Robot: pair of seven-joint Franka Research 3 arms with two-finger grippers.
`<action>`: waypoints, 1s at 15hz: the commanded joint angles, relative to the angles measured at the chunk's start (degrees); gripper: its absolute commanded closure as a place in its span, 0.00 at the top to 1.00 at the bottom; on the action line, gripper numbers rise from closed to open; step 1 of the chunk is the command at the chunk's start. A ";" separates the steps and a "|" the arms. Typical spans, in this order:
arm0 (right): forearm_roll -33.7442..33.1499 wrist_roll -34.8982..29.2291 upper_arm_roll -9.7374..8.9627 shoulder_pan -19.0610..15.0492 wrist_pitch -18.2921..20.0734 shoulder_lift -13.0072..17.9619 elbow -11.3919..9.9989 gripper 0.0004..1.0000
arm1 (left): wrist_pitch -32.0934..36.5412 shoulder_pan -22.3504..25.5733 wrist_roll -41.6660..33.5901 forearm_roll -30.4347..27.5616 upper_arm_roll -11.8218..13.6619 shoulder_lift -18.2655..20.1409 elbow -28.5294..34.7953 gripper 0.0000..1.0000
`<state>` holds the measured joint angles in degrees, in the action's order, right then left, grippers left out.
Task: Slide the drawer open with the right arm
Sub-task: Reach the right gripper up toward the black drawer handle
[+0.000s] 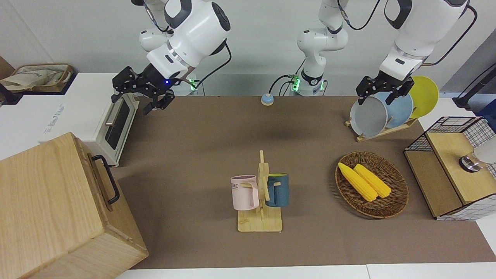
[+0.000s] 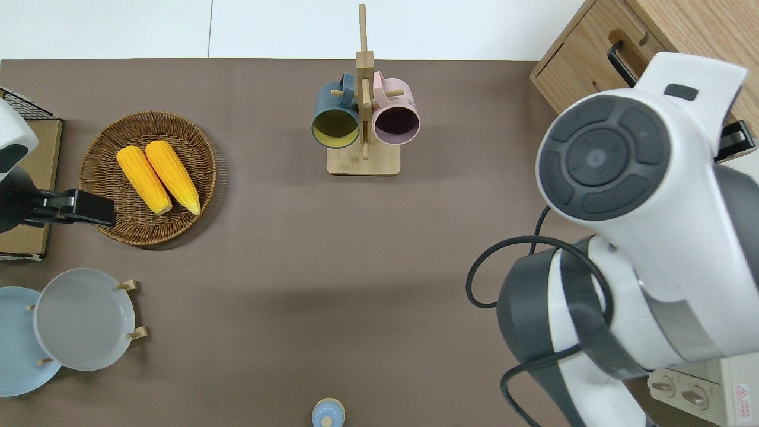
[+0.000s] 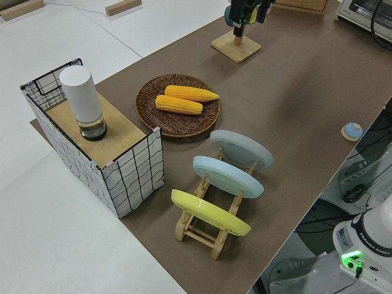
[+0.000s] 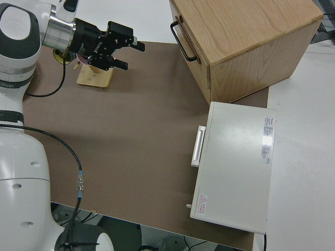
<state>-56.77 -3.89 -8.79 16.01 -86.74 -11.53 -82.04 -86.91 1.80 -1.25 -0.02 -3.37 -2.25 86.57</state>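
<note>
Right side view, starting at the right gripper [image 4: 129, 55]: raised in the air over the brown mat [image 4: 131, 136], fingers spread well apart, holding nothing, touching nothing. Mounted on the black wrist of the right arm [image 1: 193, 31], blue light lit in the front view, with the gripper [image 1: 157, 104] showing there close to the white toaster oven [image 1: 116, 124]. Well apart from the drawer [image 4: 191, 44]. Drawer set in the large light-wood box [image 4: 246, 36] at the right arm's end of the table, farther from the robots than the toaster oven, its black bar handle [image 1: 106, 178] facing the mat, its front looking flush with the box. Out on the mat: mug stand [image 1: 260, 201] with a pink mug [image 1: 244, 192] and a blue mug [image 1: 279, 190], wicker basket [image 1: 395, 201] with two corn cobs [image 1: 364, 181], plate rack [image 1: 383, 130]. Left arm [image 1: 403, 50] parked.
</note>
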 commanded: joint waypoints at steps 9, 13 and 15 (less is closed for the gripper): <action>-22.58 -2.51 0.35 -2.21 -15.29 -7.27 -5.68 0.98 | 1.13 0.31 -0.51 0.98 -0.41 -0.65 -1.49 0.99; -29.17 -7.61 0.53 -2.91 -16.97 -11.32 -5.68 0.98 | 1.13 0.31 -0.51 0.98 -0.41 -0.65 -1.40 0.99; -33.02 -9.71 0.61 -3.88 -17.76 -13.42 -5.68 0.98 | 1.13 0.31 -0.51 0.98 -0.41 -0.65 -1.49 0.99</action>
<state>-84.16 -10.05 -7.72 13.99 -102.45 -22.89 -87.46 -86.91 1.80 -1.25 -0.02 -3.37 -2.25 86.57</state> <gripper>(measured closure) 0.018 0.004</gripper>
